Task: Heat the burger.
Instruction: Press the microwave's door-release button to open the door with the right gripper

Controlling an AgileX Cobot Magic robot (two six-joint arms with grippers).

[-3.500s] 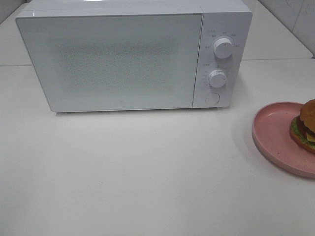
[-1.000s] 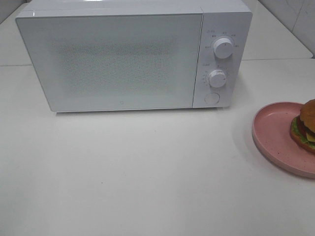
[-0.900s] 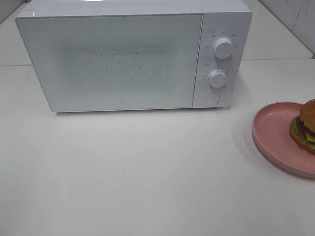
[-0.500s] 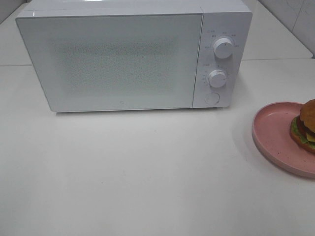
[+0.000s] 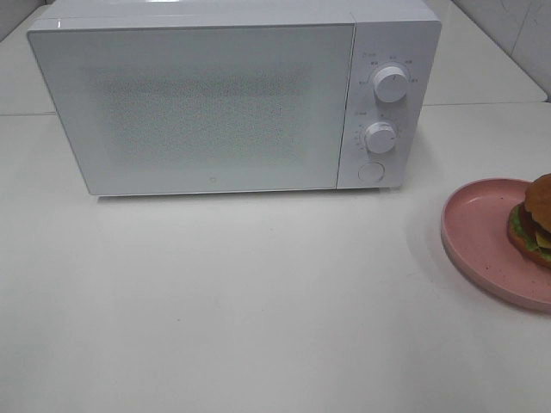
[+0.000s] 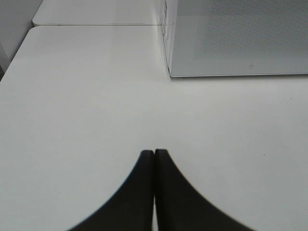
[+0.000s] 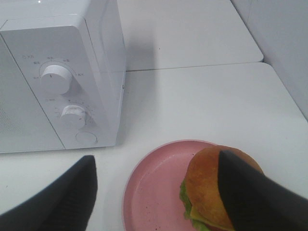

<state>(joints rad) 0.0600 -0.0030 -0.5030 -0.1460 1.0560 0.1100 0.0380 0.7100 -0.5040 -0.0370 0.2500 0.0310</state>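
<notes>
The burger (image 5: 535, 222) sits on a pink speckled plate (image 5: 482, 237) at the right edge of the exterior view, partly cut off. In the right wrist view the burger (image 7: 208, 191) lies on the plate (image 7: 154, 187) between the two black fingers. My right gripper (image 7: 159, 185) is open, above the plate; one finger (image 7: 250, 192) covers part of the bun. My left gripper (image 6: 154, 154) is shut and empty above the bare white table, short of the white microwave (image 6: 240, 38). The microwave (image 5: 232, 95) has its door closed. No gripper shows in the exterior view.
The microwave panel carries two round knobs (image 5: 391, 83) (image 5: 380, 136) and a round button (image 5: 370, 172); they also show in the right wrist view (image 7: 57, 79). A wall stands beyond the table's right edge (image 7: 279, 43). A seam splits the table behind the microwave.
</notes>
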